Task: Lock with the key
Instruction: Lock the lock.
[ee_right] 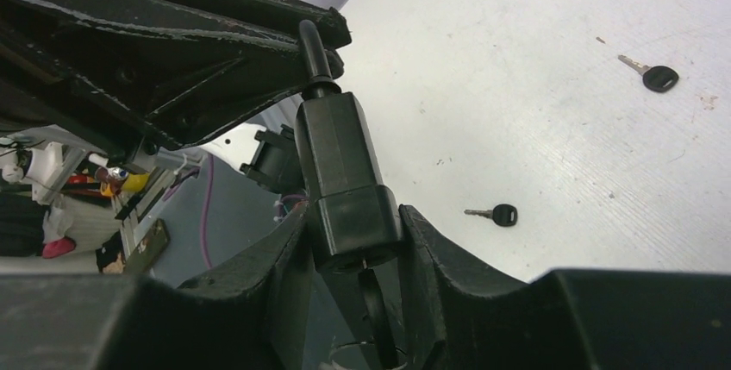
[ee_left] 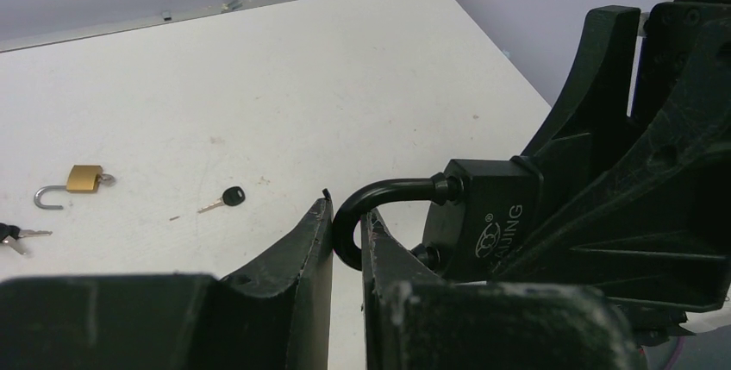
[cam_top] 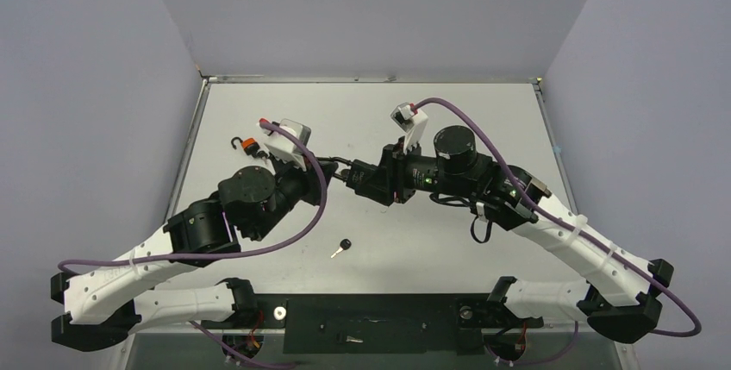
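Note:
A black padlock (ee_left: 491,215) hangs in the air between my two grippers above the middle of the table. My left gripper (ee_left: 346,215) is shut on the curve of its black shackle (ee_left: 379,191). My right gripper (ee_right: 353,215) is shut on the sides of the padlock's body (ee_right: 336,146). A black-headed key (ee_right: 372,301) sits in the keyhole on the body's underside, seen edge-on between my right fingers. In the top view the two grippers meet tip to tip, left (cam_top: 334,167) and right (cam_top: 356,176), and mostly hide the lock.
A loose black-headed key (cam_top: 343,247) lies on the table in front of the grippers and shows in the right wrist view (ee_right: 496,213). Another key (ee_right: 655,77) lies farther off. A small brass padlock (ee_left: 82,180) with an open shackle and a key bunch (ee_left: 13,234) lie apart.

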Tool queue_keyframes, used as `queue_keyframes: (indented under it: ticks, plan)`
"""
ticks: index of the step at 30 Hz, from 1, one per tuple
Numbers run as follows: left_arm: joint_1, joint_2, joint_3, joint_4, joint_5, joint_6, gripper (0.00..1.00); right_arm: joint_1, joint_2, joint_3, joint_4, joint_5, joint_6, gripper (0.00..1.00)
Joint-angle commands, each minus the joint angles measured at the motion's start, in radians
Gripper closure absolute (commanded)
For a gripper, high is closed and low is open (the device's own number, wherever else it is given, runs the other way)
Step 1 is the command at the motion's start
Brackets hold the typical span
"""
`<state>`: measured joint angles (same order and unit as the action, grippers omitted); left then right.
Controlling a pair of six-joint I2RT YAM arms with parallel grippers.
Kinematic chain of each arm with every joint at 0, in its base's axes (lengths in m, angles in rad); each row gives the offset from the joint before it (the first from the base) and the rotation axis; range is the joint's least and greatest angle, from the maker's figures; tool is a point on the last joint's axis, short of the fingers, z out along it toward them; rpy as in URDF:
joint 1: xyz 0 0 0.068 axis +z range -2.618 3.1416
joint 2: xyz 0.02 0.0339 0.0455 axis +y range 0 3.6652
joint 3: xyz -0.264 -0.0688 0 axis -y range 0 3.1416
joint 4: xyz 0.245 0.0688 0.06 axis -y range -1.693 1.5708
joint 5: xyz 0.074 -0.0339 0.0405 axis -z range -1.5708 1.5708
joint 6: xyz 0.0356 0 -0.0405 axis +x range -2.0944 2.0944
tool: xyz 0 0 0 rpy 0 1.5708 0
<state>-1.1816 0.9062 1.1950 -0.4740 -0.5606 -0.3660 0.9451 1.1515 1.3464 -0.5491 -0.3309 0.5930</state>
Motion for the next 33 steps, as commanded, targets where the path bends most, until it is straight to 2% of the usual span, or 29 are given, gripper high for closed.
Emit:
queue_keyframes:
  ticks: [1, 8, 16, 28, 33]
  plan:
    - [-0.129, 0.065, 0.075, 0.153, 0.410, -0.084, 1.00, 0.021, 0.109, 0.073, 0.244, 0.156, -0.025, 1.00]
    - [-0.156, 0.098, 0.105, 0.120, 0.447, -0.080, 1.00, 0.020, 0.127, 0.108, 0.219, 0.180, -0.044, 1.00]
    - [-0.156, 0.093, 0.079, 0.070, 0.423, -0.085, 1.00, 0.018, 0.131, 0.150, 0.207, 0.179, -0.060, 1.00]
    - [-0.153, 0.118, 0.027, 0.127, 0.498, -0.134, 1.00, 0.018, 0.129, 0.177, 0.277, 0.142, -0.042, 1.00]
    - [-0.040, 0.064, -0.043, 0.217, 0.617, -0.226, 1.00, 0.018, 0.104, 0.147, 0.327, 0.114, -0.034, 1.00]
